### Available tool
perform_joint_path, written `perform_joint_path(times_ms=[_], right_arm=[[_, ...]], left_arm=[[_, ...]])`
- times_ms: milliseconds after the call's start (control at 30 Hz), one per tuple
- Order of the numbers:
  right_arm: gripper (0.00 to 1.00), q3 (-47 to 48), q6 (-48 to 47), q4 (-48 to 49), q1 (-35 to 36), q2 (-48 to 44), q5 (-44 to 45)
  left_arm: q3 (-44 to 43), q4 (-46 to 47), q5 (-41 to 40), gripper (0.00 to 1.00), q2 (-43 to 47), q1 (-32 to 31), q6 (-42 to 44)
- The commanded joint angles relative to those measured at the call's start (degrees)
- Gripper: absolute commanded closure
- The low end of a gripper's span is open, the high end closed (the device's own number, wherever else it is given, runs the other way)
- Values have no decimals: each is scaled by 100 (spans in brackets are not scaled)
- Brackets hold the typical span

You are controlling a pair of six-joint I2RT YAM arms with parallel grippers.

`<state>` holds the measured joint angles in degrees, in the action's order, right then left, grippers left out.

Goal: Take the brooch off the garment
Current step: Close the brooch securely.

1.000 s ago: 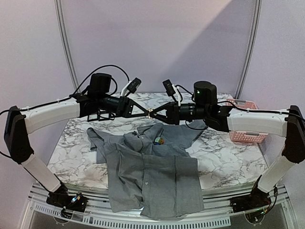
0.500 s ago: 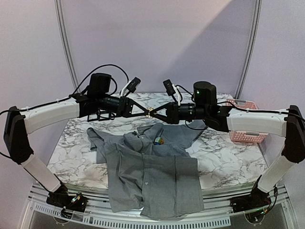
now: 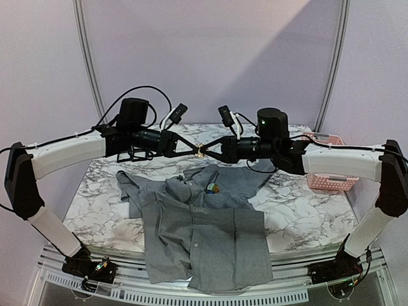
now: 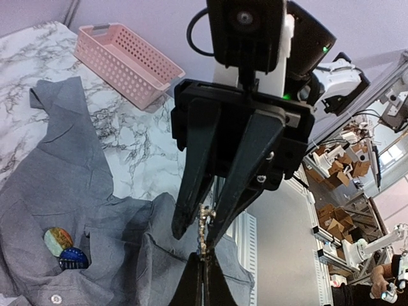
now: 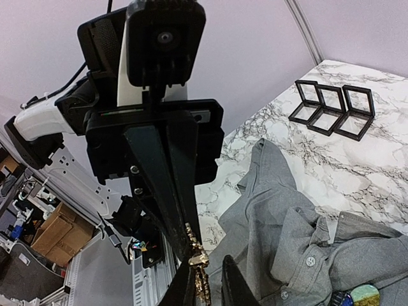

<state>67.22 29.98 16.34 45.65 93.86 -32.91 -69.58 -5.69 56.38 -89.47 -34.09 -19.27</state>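
Note:
The grey garment (image 3: 204, 236) lies spread on the marble table, also seen in the left wrist view (image 4: 95, 191) and the right wrist view (image 5: 306, 210). High above it, the two grippers meet tip to tip. My left gripper (image 3: 197, 151) (image 4: 204, 271) is shut on a small gold beaded brooch (image 3: 200, 151) (image 4: 203, 232) (image 5: 197, 260). My right gripper (image 3: 205, 152) (image 5: 209, 262) straddles the brooch's other end. One finger lies against the brooch, and a narrow gap shows at the other.
Two coloured round badges (image 3: 213, 187) (image 4: 64, 250) sit on the shirt's chest. A pink basket (image 3: 330, 172) (image 4: 127, 64) stands at the table's right edge. Black open frames (image 5: 331, 108) (image 3: 134, 155) stand at the back left.
The right gripper's jaws have narrowed around the brooch and its arm has edged slightly left. The left gripper has stayed shut on the brooch.

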Motion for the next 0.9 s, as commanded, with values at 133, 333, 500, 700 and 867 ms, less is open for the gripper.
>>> perform_joint_path(times_ms=[133,333,500,700,867], right_arm=[[88,240,136,-420,-182,293,491],[90,167,148,-477,-185,285,778],[90,97,206,-480,-191,197,1060],[90,-2,236,-395,-196,100,1137],[89,-54,203,-287,-191,82,942]], left_arm=[[-64,-210,389,100,277,-213,229],[-64,-238,276,100,311,-213,260],[-64,-269,224,100,334,-213,291],[-81,-340,67,100,327,-196,307],[-117,-410,-106,100,275,-152,278]])
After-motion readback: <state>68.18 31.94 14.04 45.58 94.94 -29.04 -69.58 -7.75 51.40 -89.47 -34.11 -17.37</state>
